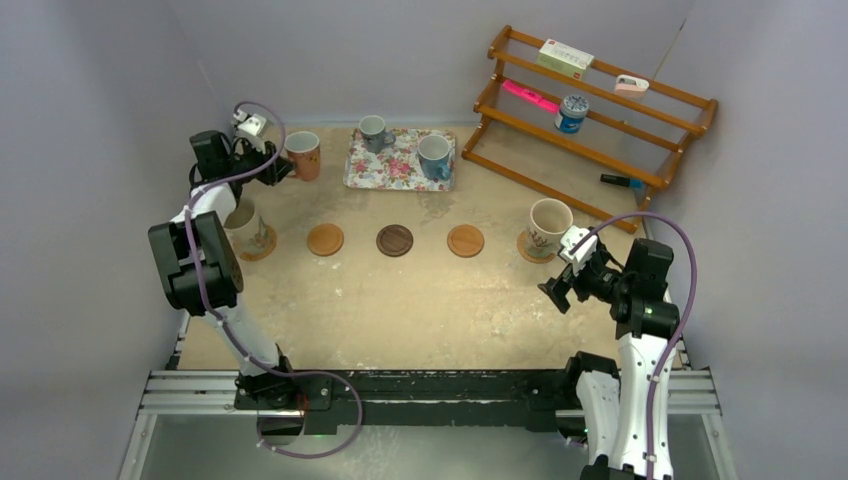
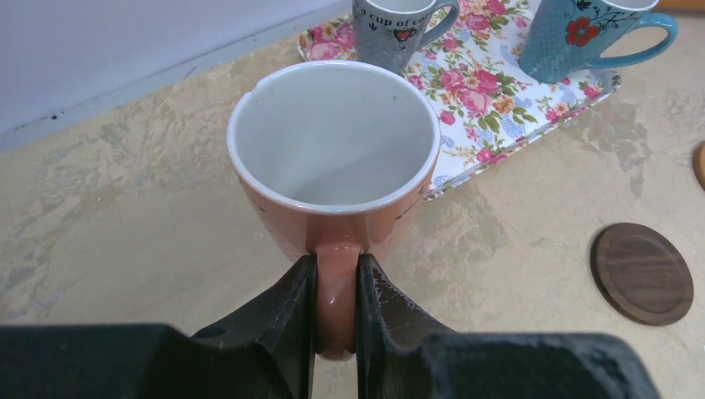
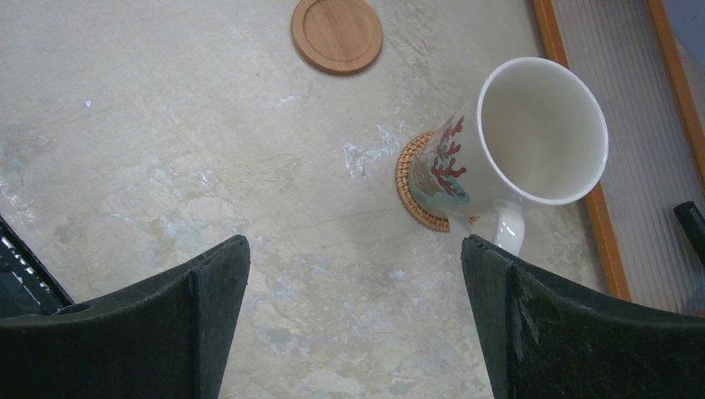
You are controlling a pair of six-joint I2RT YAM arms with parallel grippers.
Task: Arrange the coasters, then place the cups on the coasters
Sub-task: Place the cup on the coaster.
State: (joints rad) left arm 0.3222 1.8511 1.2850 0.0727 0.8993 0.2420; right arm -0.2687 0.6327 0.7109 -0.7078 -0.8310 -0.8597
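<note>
Far left: left gripper [image 2: 337,278] clamped on the handle of the reddish-orange mug [image 2: 332,141], just beside the floral tray [image 2: 499,116]. With a handle-only pinch, the mug may swivel and land off-centre or tip. A cream mug [image 1: 243,228] sits on the leftmost coaster [image 1: 264,246], under that arm; a swing could clip it. The dark wood coaster [image 1: 394,240] and its two neighbours are bare. Right: second cream mug [image 3: 532,141] stands on the woven coaster [image 3: 416,199]. Right gripper [image 3: 356,249] has jaws wide apart, empty.

Looking like a robotics lab booth: standing closed in by plain grey walls [image 1: 90,120], carrying a left arm [image 1: 195,265] and right arm [image 1: 640,340] bolted on a metal rail [image 1: 430,385] at the desk [image 1: 420,300] edge.
</note>
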